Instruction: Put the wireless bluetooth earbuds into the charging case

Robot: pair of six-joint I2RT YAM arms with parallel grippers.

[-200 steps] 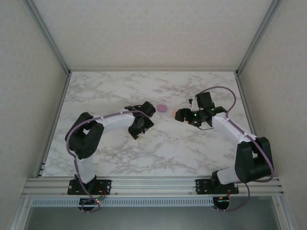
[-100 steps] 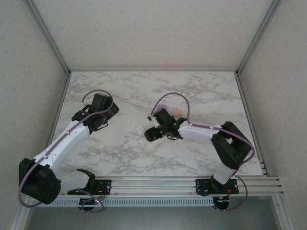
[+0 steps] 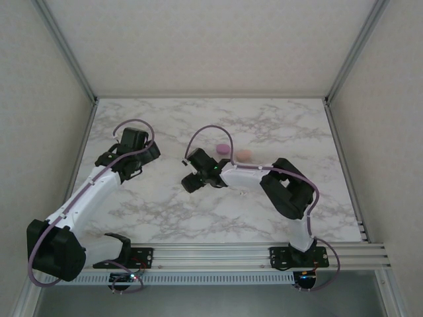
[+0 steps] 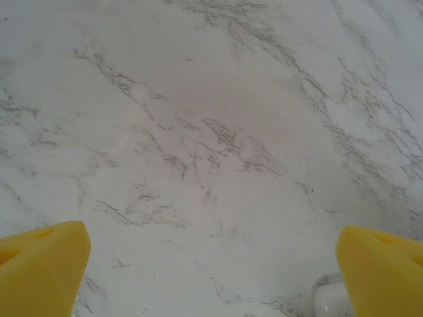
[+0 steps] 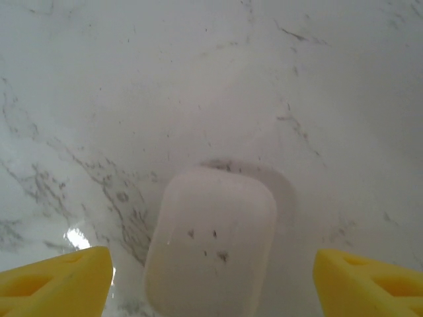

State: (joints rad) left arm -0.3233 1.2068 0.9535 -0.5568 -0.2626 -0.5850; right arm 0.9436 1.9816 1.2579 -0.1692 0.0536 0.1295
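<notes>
Approach is my step, I judge: right end effector [image 5: 211, 264] spread empty over the white case [image 5: 211, 241] at lower centre, left end effector [image 4: 211, 241] likewise released, needing centring on the likely whitish earbud [image 4: 328, 300] at lower right.

Purple case [image 3: 223, 148], orange case [image 3: 244, 154], marble table [image 3: 291, 129]

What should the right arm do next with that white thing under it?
Probably lower the right tool straight down and close it gently on the white charging case. The case lies flat on the marble table, centred between the wide-open yellow fingers, with a gap on each side, so nothing grips it yet.
</notes>
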